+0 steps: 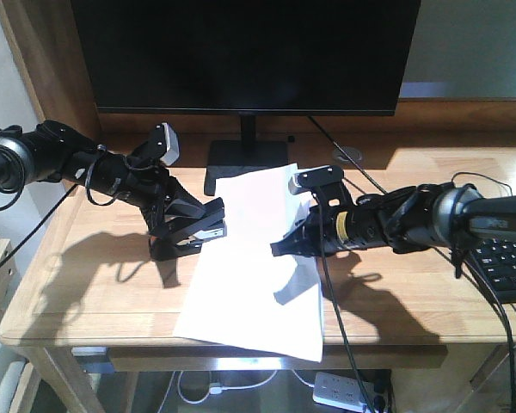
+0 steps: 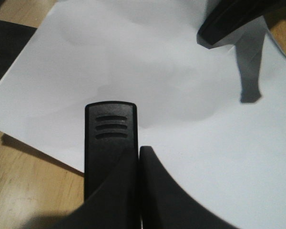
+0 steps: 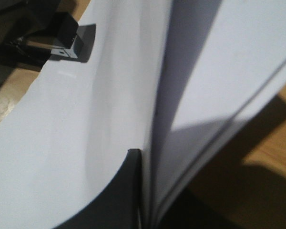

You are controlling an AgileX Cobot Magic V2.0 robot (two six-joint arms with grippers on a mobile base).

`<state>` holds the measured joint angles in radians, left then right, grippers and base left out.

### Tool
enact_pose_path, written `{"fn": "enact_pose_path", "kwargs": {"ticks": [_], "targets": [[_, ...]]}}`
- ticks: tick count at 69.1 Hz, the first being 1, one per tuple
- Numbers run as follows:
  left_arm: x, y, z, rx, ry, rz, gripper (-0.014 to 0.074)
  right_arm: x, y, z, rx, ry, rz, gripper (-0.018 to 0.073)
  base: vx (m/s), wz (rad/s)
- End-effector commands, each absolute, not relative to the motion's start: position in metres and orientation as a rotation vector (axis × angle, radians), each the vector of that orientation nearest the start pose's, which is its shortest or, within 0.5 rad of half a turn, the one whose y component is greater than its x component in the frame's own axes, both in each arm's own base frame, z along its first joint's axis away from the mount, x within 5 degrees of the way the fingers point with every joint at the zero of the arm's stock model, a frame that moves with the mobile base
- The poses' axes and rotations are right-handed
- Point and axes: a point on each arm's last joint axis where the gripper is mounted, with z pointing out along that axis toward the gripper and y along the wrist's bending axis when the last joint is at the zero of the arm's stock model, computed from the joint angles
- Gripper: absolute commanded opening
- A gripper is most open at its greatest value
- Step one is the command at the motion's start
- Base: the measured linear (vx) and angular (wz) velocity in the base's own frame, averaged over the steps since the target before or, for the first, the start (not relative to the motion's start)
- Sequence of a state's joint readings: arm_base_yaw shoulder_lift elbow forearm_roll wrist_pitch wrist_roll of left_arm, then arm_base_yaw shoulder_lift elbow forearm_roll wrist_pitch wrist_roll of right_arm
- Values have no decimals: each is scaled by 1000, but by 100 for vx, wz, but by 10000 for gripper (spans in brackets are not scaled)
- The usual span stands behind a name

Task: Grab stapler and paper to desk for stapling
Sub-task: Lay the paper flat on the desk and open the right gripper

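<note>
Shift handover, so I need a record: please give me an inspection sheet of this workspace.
Surface: light-wood desk, sunlit, with shadows under the arms.
Job's things: stapler at the left edge of the paper; the right side of the paper is lifted.
Clutter: keyboard at the right.
Grippers: left gripper shut on stapler; right gripper shut on paper.
Cables: black cable hangs over the front edge.
Surroundings: monitor behind; power strip below.

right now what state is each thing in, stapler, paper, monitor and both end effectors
left end effector: shut on stapler
right end effector: shut on paper
stapler: nose at paper's edge
paper: lying on desk, right side pinched and lifted
monitor: screen dark
</note>
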<state>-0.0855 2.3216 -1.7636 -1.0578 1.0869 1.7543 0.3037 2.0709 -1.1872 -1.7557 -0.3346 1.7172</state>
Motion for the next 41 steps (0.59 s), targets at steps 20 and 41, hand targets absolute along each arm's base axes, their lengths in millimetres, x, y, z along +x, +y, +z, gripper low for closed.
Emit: {"fn": "enact_pose_path", "kwargs": {"ticks": [20, 41], "targets": [[466, -115, 198, 1383, 1751, -768, -6, 408, 190, 159, -686, 2199, 498, 55, 0, 0], [466, -115, 198, 1383, 1751, -768, -6, 414, 193, 160, -592, 2183, 338, 365, 0, 0]]}}
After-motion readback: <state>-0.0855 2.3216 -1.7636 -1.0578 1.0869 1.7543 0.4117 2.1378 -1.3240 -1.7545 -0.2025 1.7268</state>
